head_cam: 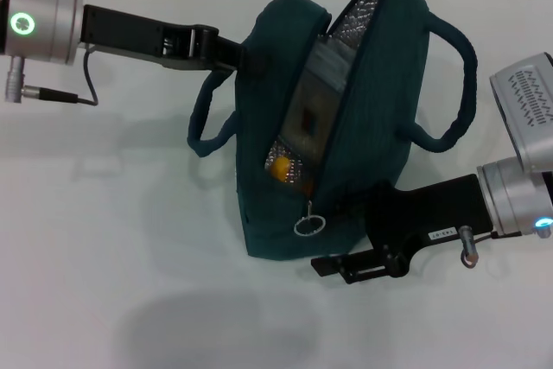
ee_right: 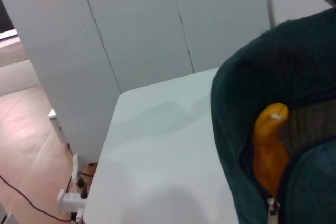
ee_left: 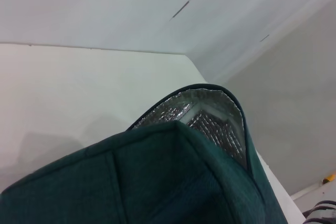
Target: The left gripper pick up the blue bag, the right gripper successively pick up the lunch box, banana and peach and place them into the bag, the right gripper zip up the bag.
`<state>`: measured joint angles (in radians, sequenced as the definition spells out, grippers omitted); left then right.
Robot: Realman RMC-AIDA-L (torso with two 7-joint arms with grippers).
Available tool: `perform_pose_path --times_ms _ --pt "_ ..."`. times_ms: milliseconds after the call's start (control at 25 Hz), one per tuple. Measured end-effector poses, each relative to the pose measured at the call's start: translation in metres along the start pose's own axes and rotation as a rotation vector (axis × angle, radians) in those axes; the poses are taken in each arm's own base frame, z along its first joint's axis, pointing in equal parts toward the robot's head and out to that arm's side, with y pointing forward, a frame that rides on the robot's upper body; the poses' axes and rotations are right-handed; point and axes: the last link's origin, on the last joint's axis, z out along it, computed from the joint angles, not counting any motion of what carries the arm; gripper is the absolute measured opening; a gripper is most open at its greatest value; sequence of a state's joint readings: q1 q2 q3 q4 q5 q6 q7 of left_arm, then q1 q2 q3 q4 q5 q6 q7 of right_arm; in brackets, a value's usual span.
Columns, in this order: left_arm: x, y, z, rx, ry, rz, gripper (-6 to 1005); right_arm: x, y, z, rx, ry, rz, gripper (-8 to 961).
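- The right end effector (head_cam: 346,267) is sitting nearest the robot, low on the right of the head view, its black body reaching in toward the bottom corner of the blue bag (head_cam: 380,92); from these views I cannot tell whether its fingers are spread or pressed together.
- The zipper pull ring (head_cam: 308,225) is hanging at the near end of the bag's opening, just beside the right end effector and apart from it as far as the head view shows.
- The bag is standing on the white desk (head_cam: 104,239) in the middle of the head view, its zipper open along most of its length and its silver lining (head_cam: 363,8) showing at the far end.
- The banana (head_cam: 281,166) is lying inside the bag at the near end of the opening, its yellow-orange tip also poking out in the right wrist view (ee_right: 270,145).
- The lunch box (head_cam: 315,101) is resting inside the bag just beyond the banana, filling the middle of the opening.
- The two handles are drooping outward, one to each side of the bag.
- The left end effector (head_cam: 246,56) is reaching in from the left at the far side, pinching the bag's left upper edge and holding it up.
- In the left wrist view the bag's rim (ee_left: 157,129) is filling the foreground.
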<state>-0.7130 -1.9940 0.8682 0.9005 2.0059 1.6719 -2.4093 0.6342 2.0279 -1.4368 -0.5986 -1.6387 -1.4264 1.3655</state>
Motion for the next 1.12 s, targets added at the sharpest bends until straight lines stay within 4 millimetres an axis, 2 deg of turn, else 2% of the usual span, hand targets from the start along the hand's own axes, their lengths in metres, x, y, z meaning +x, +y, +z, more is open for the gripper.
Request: perform_pose_path --times_ms 40,240,520,960,1120 --pt "-0.0005 -0.0003 -0.0002 0.000 0.000 -0.002 74 0.0007 0.0001 -0.0004 0.004 -0.005 0.004 651" --pt "-0.0018 -0.0007 -0.0004 0.000 0.000 -0.006 74 0.0042 -0.0014 -0.0052 0.056 -0.055 0.039 409" --pt "-0.0021 -0.0001 0.0004 -0.004 -0.001 -0.004 74 0.0078 -0.0013 -0.0075 0.083 -0.080 0.062 235" --pt "-0.0024 0.0009 0.0014 -0.008 -0.003 -0.005 75 0.0094 0.0013 -0.0056 0.071 -0.080 0.075 6" --pt "-0.0027 0.0007 0.0016 -0.008 -0.004 -0.004 75 0.0073 0.0020 -0.0046 0.061 -0.086 0.073 51"
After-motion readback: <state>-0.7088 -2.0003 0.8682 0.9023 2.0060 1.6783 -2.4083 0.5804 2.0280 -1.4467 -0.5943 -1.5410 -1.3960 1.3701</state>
